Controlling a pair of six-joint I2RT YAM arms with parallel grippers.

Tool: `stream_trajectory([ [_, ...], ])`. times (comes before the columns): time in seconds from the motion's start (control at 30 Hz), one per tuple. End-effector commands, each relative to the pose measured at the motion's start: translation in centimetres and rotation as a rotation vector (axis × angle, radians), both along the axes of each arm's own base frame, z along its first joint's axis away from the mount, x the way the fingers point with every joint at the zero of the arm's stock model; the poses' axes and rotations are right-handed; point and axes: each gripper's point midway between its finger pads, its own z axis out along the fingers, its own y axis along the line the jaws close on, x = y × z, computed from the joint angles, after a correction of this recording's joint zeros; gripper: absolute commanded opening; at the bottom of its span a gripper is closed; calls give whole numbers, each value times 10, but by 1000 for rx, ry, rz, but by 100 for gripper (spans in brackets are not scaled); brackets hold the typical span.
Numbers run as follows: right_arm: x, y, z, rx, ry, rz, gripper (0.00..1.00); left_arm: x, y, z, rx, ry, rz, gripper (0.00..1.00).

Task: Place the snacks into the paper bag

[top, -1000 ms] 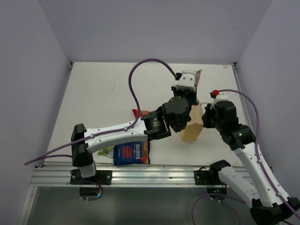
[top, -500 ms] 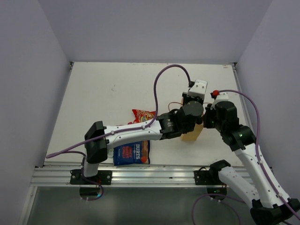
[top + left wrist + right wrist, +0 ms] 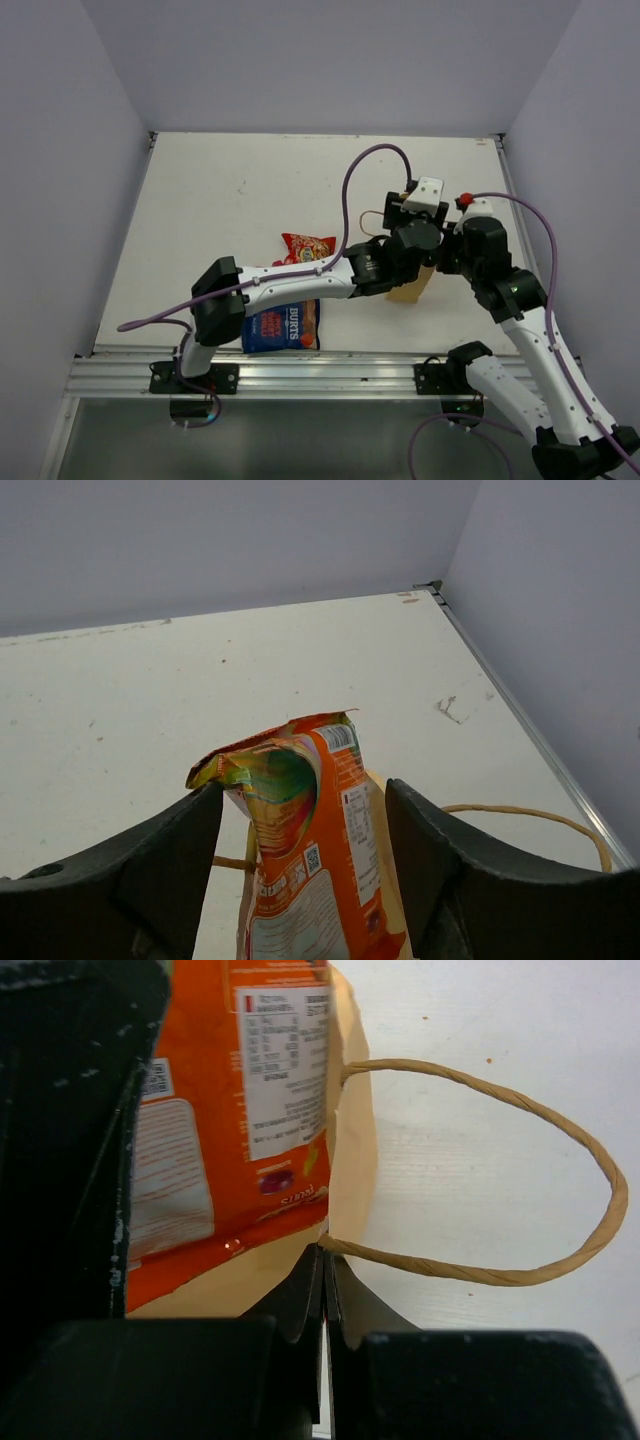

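A: What is the biggest thing in view?

B: The white tabletop. Next is the left arm, stretched low across the tabletop from the near left towards the right of centre. The right arm rises from the near right corner and bends in to meet it.

A: And the paper bag?

B: The paper bag stands right of centre, where the two arms meet, and is mostly hidden under the left wrist from above.

A: What are the end effectors doing?

B: The right end effector has its fingers pressed together on the bag's rim, right where a handle is rooted. The left end effector sits over the bag's mouth, with its fingers wide apart on either side of a packet. I cannot tell whether they are squeezing it.

A: Where are the snacks?

B: The blue Burts bag lies flat near the front edge, partly under the left arm. The orange packet stands upright between the left fingers. Its lower part is inside the paper bag against the tan wall, and its crumpled top pokes above the rim. The red packet lies flat beyond the left arm, near the middle.

A: Anything smaller?

B: One brown handle loop lies out over the tabletop beside the bag.
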Motion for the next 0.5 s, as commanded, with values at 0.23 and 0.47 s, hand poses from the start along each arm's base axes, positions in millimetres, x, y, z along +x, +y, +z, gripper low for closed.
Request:
stream_trajectory([
  [0.23, 0, 11, 1, 12, -8, 57, 0, -27, 1, 64, -193, -34, -87, 74],
  [0.47, 1, 10, 1, 11, -8, 55, 0, -30, -8, 45, -176, 4, -105, 72],
])
